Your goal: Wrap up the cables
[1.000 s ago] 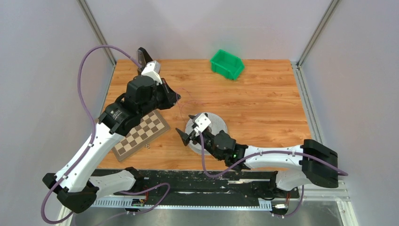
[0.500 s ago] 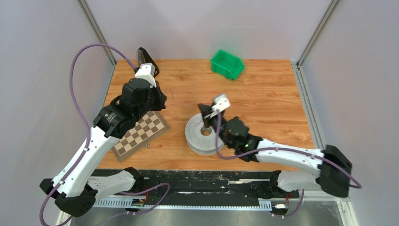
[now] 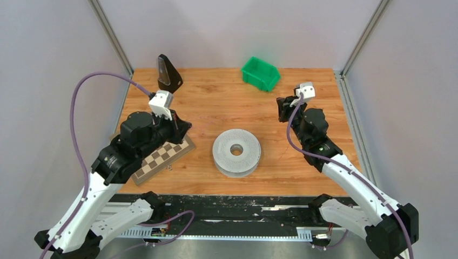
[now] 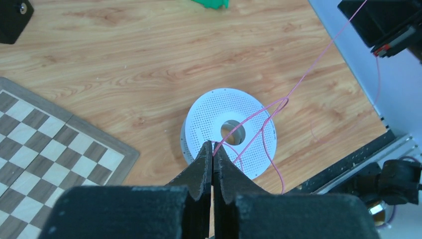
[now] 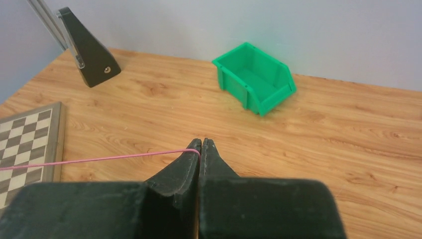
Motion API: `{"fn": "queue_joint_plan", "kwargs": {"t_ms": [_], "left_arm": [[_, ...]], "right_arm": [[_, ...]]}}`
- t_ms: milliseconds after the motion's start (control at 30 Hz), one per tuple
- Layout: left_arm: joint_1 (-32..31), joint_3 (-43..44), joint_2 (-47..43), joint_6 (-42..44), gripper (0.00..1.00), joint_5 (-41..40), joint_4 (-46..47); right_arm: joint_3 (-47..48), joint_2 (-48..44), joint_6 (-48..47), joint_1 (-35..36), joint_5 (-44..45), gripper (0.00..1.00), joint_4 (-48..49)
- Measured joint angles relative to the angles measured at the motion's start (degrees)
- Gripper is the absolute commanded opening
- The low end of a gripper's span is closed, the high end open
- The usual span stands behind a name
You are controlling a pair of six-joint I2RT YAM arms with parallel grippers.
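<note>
Reel [image 3: 236,152]: grey, lying flat on the wood table [image 3: 318,94], round hole facing straight up, top disc full of tiny holes.
Strand [image 4: 298,82]: thin and pink, pulled into one long slanted line from the left gripper, across above the reel's top, up to the right gripper. Also one loose loop lying over the reel's top and hanging past its rim. Too fine to see from the top camera.
Left gripper [image 4: 212,149]: up in the air to the left of the reel, pointing nearly level, tips pressed tight together with the strand pinched between them.
Right gripper [image 5: 200,144]: behind and to the right of the reel, well apart from it, tips squeezed together on the strand, which runs off to the left almost level.
Chessboard [image 3: 162,156]: flat, just left of the reel, partly under the left arm.
Green bin [image 3: 260,73]: far behind the reel, open side up.
Black wedge [image 3: 168,74]: standing up, far behind and left of the reel.
</note>
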Motion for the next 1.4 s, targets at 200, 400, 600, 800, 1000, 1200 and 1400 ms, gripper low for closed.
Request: {"fn": "queue_joint_plan", "kwargs": {"t_ms": [200, 400, 600, 800, 1000, 1200, 1400], "left_arm": [[0.11, -0.02, -1.25, -5.51, 0.04, -4.52, 0.90], [0.74, -0.02, -0.48, -8.35, 0.00, -11.04, 0.96], [2.36, -0.70, 1.01, -7.80, 0.00, -8.68, 3.50], [2.32, -1.11, 2.14, -11.56, 0.00, 5.66, 5.03], [2.34, -1.40, 4.81, -16.35, 0.00, 9.31, 3.50], [2.34, -1.40, 7.54, -19.74, 0.00, 10.16, 1.49], [2.34, -1.97, 8.63, -21.11, 0.00, 13.14, 2.01]], "right_arm": [[2.01, 0.61, -0.07, -1.88, -5.05, 0.00, -3.78], [2.23, -1.01, -0.61, -2.45, -8.98, 0.00, -5.57], [2.29, -3.21, -1.86, -2.58, -17.18, 0.11, -7.39], [6.27, 2.49, -0.81, -2.58, -22.12, 0.34, -13.68], [10.86, 2.89, 2.67, -0.42, -20.52, 0.49, -27.32], [13.42, -3.02, 3.54, 7.48, -19.98, 0.56, -28.92], [9.60, -3.08, -2.82, 19.17, -25.42, 0.62, -14.60]]}}
